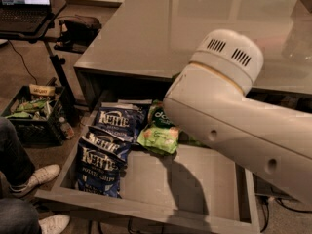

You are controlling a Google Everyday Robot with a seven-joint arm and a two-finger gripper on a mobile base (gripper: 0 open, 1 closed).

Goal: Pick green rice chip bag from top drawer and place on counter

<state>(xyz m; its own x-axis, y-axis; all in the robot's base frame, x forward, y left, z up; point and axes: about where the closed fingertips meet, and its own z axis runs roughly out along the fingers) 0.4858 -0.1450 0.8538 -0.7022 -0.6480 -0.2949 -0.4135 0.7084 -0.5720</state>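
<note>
Robot's hand is out of sight. It sits somewhere behind the big white arm (234, 111), down by the green bags, closed, but I cannot tell if it is holding something.

On the far left there is a laptop (22, 4) on a stand. Below it is a dark crate (29, 126) with stuff in it, and someone's white shoes (36, 177) are on the floor. None of that is part of the job.

Next comes the open drawer (195, 179). At least three blue chip bags (100, 162) lie on its left side, one behind the other. Just to their right is the green bag (158, 138), touching the back blue one. It is in the drawer, near the back, right by the end of the arm. It lies still. An other green bag peeks out behind it, as if it is being lifted, but I am not sure.

I think the step now is to lift that other green bag out. To do that well, the hand should hold only that one bag. It should go straight up so the bag does not hit the counter (161, 33) edge above. Then it can move over the counter and let go gently. The bag is crinkly and soft, so it could slip.

The arm hides the right back part of the drawer and part of both green bags. The right side of the counter is cut off too.
</note>
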